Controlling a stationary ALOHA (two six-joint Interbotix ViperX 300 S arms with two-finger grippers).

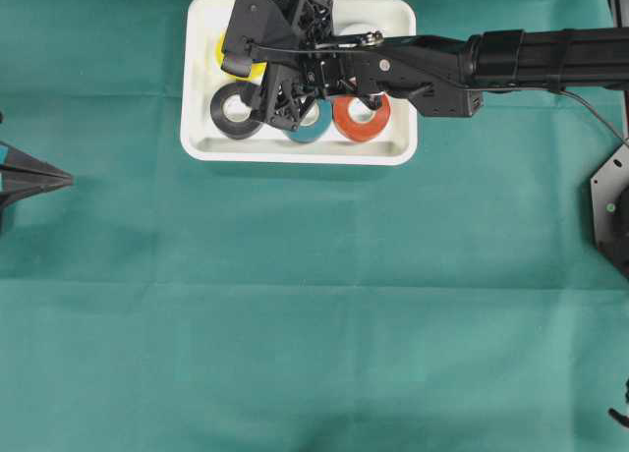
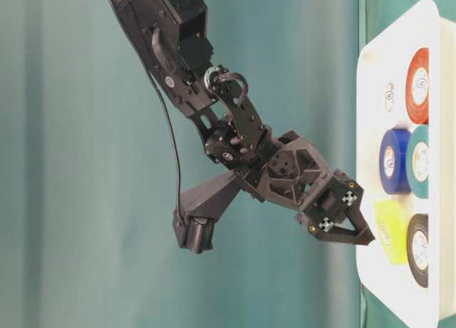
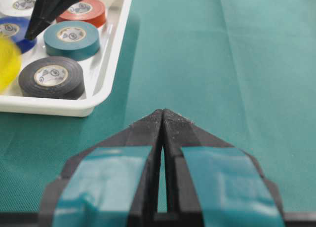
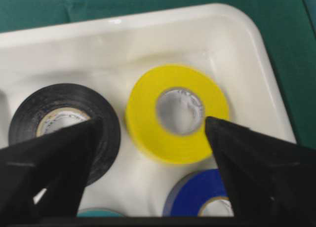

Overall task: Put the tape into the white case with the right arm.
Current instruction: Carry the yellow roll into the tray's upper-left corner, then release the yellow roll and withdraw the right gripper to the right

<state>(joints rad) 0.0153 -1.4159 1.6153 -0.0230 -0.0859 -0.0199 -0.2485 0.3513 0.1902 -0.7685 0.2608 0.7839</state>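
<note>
The right gripper is hanging over the white case with its jaws standing wide apart and gripping nothing. The yellow tape roll is lying flat inside the case beneath them, near a corner, beside the black roll and the blue roll. The left gripper is resting pinched together over the green cloth.
</note>
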